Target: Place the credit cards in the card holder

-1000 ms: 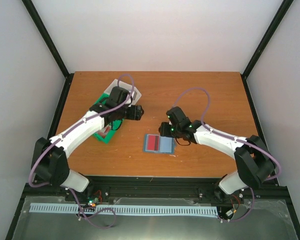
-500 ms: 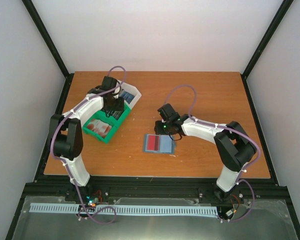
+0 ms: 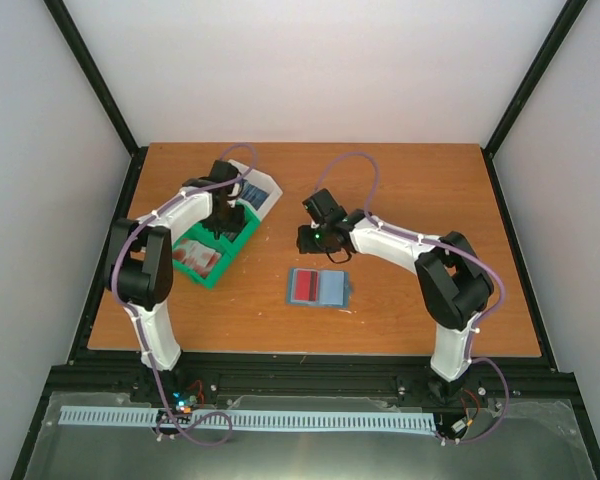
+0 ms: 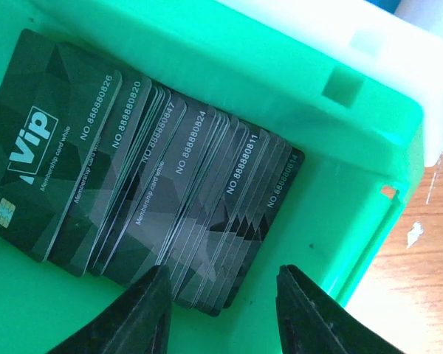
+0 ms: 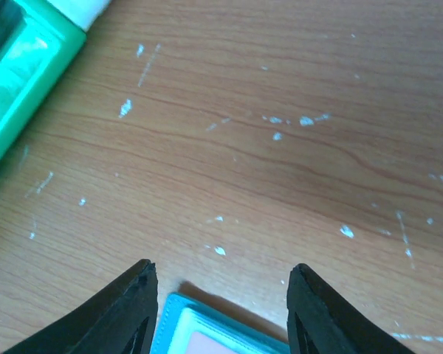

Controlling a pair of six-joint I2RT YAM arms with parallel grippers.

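Observation:
The teal card holder [image 3: 318,287] lies open on the table with a red credit card [image 3: 305,287] on its left half. Its near corner [image 5: 207,333] shows low in the right wrist view. My right gripper [image 5: 220,284] hovers open over bare wood just behind it, holding nothing; from above it [image 3: 307,240] is seen behind the holder. My left gripper [image 4: 220,295] is down inside the green bin [image 4: 340,221], open. Its fingers [image 4: 151,313] straddle the lower end of a fanned stack of dark credit cards [image 4: 133,169], gripping none.
The green bin [image 3: 242,243] also holds red cards [image 3: 195,257] in its front compartment. A white bin [image 3: 270,192] with blue cards stands right behind it. Black frame posts line the table's sides.
My left arm swung back over the green bin and dropped into it, with its jaws narrowing. The right arm pulled away from the card holder toward the back left.

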